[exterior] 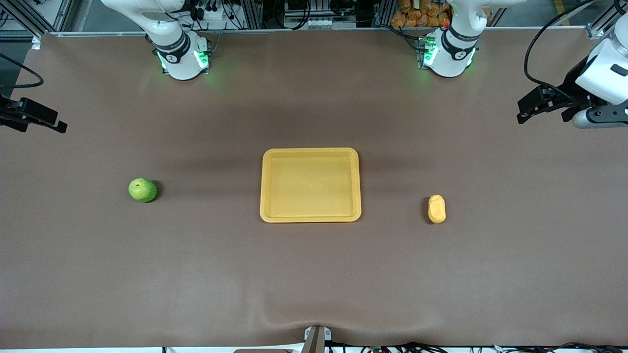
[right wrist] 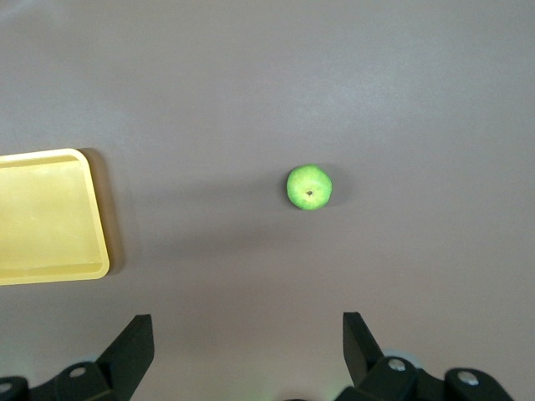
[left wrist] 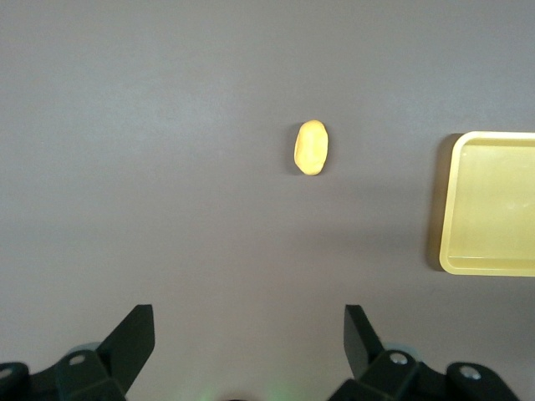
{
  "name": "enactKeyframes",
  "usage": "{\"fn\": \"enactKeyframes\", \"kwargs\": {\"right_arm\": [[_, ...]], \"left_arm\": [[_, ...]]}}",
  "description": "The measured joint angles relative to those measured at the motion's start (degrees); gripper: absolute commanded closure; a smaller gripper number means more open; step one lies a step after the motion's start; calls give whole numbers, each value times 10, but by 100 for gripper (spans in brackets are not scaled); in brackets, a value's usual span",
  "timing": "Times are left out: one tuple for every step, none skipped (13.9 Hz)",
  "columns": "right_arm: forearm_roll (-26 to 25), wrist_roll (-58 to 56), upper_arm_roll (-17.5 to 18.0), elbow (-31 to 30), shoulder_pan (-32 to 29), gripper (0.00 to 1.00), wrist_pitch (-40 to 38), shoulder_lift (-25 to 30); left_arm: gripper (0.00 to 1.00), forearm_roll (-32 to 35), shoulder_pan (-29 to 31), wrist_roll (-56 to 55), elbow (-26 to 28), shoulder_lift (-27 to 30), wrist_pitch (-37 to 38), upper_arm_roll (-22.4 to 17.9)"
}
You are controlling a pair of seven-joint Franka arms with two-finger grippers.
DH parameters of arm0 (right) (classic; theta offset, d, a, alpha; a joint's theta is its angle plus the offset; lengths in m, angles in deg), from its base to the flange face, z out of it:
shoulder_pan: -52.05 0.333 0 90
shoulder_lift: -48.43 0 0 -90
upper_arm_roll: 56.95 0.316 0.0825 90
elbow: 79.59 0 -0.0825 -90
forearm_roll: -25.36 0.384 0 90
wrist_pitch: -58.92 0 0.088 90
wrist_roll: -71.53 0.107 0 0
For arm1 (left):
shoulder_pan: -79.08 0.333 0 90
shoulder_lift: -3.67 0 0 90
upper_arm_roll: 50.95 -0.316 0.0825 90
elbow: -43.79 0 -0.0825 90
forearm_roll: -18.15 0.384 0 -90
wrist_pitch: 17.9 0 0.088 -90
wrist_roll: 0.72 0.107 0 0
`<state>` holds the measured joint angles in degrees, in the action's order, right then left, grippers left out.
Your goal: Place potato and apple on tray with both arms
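Note:
The yellow tray [exterior: 310, 151] lies in the middle of the table and holds nothing. The green apple [exterior: 143, 189] sits on the table toward the right arm's end. The yellow-orange potato [exterior: 436, 209] lies toward the left arm's end. My left gripper [exterior: 522, 115] hangs open and empty over the table's left-arm end; its wrist view shows its jaws [left wrist: 249, 313] wide apart, the potato [left wrist: 312, 149] and a corner of the tray [left wrist: 445, 209]. My right gripper [exterior: 61, 128] hangs open and empty over the right-arm end; its wrist view shows its jaws [right wrist: 247, 320] wide apart, the apple [right wrist: 309, 186] and the tray [right wrist: 99, 225].
The two arm bases [exterior: 181, 59] [exterior: 449, 54] stand at the table's back edge. A pile of orange items [exterior: 422, 12] sits off the table past the left arm's base. A small mount [exterior: 316, 338] sticks up at the table's front edge.

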<state>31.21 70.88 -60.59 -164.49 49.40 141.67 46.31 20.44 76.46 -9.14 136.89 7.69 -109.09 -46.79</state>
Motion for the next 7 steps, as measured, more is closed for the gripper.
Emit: {"fn": "enactKeyframes", "kwargs": {"right_arm": [[0, 0, 0, 0, 0, 0, 0, 0], [0, 0, 0, 0, 0, 0, 0, 0], [0, 0, 0, 0, 0, 0, 0, 0], [0, 0, 0, 0, 0, 0, 0, 0], [0, 0, 0, 0, 0, 0, 0, 0], [0, 1, 0, 0, 0, 0, 1, 0], [2, 1, 0, 0, 0, 0, 3, 0]], "left_arm": [[0, 0, 0, 0, 0, 0, 0, 0], [0, 0, 0, 0, 0, -1, -1, 0], [0, 0, 0, 0, 0, -1, -1, 0], [0, 0, 0, 0, 0, -2, -1, 0], [0, 0, 0, 0, 0, -2, -1, 0], [0, 0, 0, 0, 0, -3, -1, 0], [0, 0, 0, 0, 0, -3, -1, 0]]}}
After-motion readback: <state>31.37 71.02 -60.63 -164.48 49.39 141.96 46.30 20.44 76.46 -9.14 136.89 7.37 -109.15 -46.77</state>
